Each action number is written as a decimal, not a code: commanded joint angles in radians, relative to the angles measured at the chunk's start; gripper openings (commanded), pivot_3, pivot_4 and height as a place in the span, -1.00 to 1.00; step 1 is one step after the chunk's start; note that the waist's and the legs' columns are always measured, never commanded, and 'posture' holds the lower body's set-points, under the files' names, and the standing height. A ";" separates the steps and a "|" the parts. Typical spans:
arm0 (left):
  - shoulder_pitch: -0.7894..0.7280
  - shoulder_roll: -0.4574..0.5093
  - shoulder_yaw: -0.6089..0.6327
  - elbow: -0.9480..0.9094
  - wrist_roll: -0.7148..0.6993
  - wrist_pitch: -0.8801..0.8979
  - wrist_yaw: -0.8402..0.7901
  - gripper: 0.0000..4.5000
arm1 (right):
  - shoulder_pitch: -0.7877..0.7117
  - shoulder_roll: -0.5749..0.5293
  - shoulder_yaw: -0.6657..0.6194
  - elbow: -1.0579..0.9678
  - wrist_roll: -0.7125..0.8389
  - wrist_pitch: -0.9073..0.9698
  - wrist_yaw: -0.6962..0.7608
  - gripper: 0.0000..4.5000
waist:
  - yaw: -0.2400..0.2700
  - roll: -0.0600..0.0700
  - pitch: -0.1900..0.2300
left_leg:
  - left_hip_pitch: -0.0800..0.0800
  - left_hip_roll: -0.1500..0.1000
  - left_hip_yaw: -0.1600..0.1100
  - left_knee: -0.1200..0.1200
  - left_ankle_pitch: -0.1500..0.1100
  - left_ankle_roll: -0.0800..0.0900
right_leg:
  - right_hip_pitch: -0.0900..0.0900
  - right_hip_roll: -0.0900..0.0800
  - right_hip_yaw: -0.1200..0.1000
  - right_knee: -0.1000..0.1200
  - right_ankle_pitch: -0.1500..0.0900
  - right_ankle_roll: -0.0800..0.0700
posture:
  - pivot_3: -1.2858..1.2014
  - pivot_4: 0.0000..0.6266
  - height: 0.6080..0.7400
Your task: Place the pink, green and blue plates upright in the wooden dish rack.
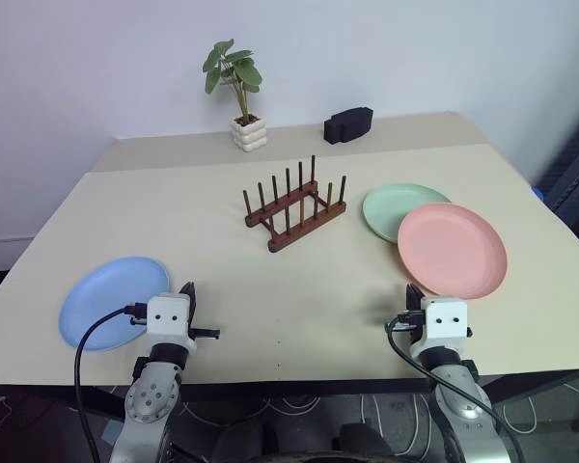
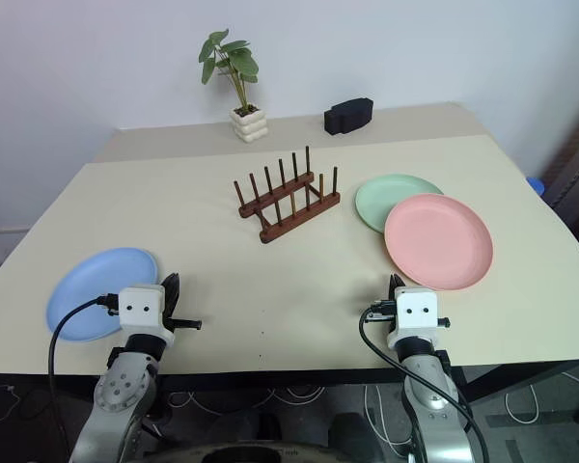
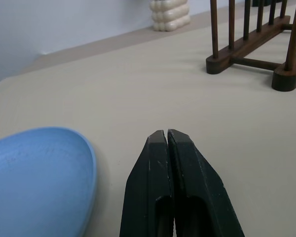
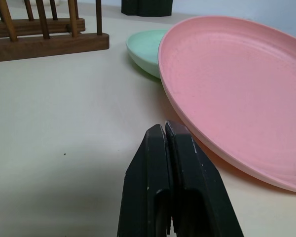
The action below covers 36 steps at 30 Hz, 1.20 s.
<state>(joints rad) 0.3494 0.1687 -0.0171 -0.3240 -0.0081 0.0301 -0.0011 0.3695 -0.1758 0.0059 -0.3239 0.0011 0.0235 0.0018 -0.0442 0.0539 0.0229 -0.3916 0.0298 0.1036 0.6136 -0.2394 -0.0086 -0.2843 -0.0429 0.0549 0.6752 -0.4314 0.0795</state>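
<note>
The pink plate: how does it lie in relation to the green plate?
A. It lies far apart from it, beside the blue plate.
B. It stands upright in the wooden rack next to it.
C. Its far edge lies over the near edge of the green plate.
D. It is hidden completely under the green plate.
C: the pink plate lies tilted and its far rim covers part of the green plate.
</note>
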 commanded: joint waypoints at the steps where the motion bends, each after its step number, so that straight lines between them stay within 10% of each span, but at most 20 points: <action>1: -0.002 0.001 0.001 0.001 -0.001 0.002 -0.001 -0.98 | -0.001 -0.001 -0.001 0.001 0.001 0.001 0.001 -1.00 | -0.003 -0.027 0.025 | 0.000 0.000 0.000 0.000 0.000 0.000 | 0.000 0.000 0.000 0.000 0.000 0.000 | 0.03 -0.52 1.00; 9: -0.008 -0.007 -0.007 0.032 -0.003 0.005 -0.003 -0.98 | 0.001 0.002 0.004 0.042 0.003 0.012 0.003 -1.00 | 0.002 -0.080 0.081 | 0.006 0.001 -0.011 0.000 -0.006 0.000 | 0.017 0.002 -0.007 -0.021 0.005 0.001 | 0.03 -0.52 1.00; 36: -0.019 0.000 -0.006 0.018 -0.004 0.006 -0.004 -0.98 | -0.009 -0.001 0.001 0.034 0.004 0.007 0.004 -1.00 | 0.001 -0.080 0.100 | 0.001 0.001 -0.014 0.000 -0.008 -0.003 | 0.012 0.001 -0.008 -0.024 0.007 0.000 | 0.03 -0.52 1.00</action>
<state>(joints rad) 0.3357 0.1664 -0.0245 -0.3090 -0.0106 0.0300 -0.0025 0.3644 -0.1751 0.0085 -0.2922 0.0021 0.0265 0.0030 -0.0432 -0.0259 0.1231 -0.3903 0.0312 0.0896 0.6136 -0.2474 -0.0116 -0.2731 -0.0425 0.0466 0.6514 -0.4247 0.0798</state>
